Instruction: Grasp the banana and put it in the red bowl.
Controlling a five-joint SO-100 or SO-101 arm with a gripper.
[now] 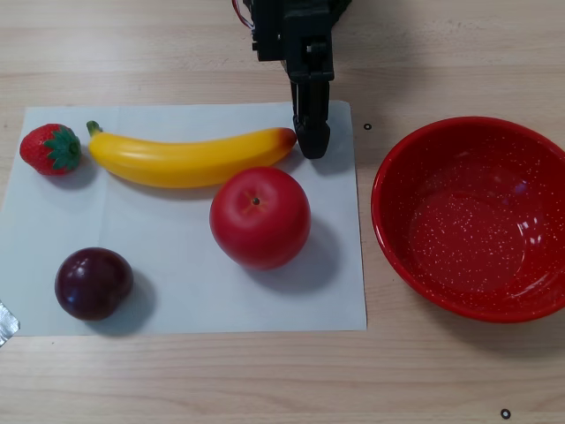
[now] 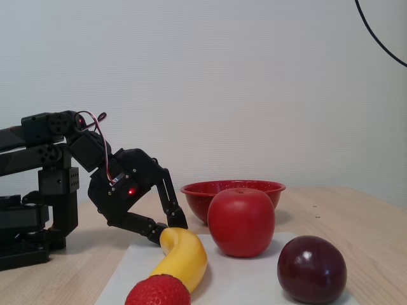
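The yellow banana [image 1: 190, 161] lies across the far part of a white sheet in the other view, green stem to the left and reddish tip to the right. In the fixed view the banana [image 2: 184, 257] points toward the camera. My black gripper [image 1: 312, 146] rests tip-down just right of the banana's reddish tip, close to it. In the fixed view the gripper [image 2: 177, 227] has its fingertips together with nothing held. The red bowl [image 1: 468, 221] stands empty to the right of the sheet, and the red bowl [image 2: 197, 190] shows behind the apple in the fixed view.
A red apple [image 1: 260, 216] sits just in front of the banana, between it and the bowl. A dark plum [image 1: 93, 283] and a strawberry [image 1: 51, 148] lie at the sheet's left side. The folded arm and its base [image 2: 32, 210] fill the left of the fixed view.
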